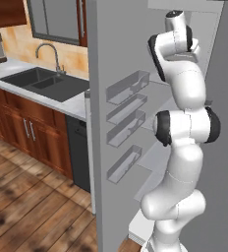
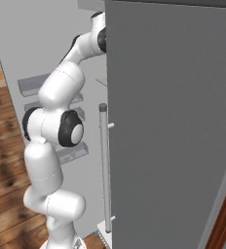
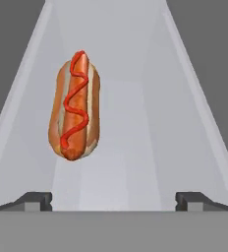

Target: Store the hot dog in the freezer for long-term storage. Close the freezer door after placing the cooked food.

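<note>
A: Looking along the gripper (image 3: 114,199), what does the hand view offer that the base views lack?

B: It shows the hot dog (image 3: 74,106) lying on a pale grey shelf (image 3: 150,142) of the freezer, left of the shelf's middle and apart from both side walls. The two dark fingertips (image 3: 35,201) stand wide apart at the bottom with nothing between them; the bun is clear of both.

A: And the base views?

B: The left base view shows the freezer door (image 1: 102,123) swung open, four clear bins (image 1: 127,86) stacked on its inner face, and the white arm reaching up into the freezer (image 1: 209,34). Beyond the door are a sink (image 1: 44,82), a faucet (image 1: 49,51) and a dark dishwasher (image 1: 79,152). The right base view shows the plain grey door (image 2: 173,126) with its long bar handle (image 2: 104,165).

A: What is hidden?

B: In both base views the hand vanishes behind the arm or the grey door, so the shelf and the food cannot be seen there.

A: How does the hot dog look?

B: A tan bun, reddish sausage, and a red zigzag of sauce running lengthwise.
</note>
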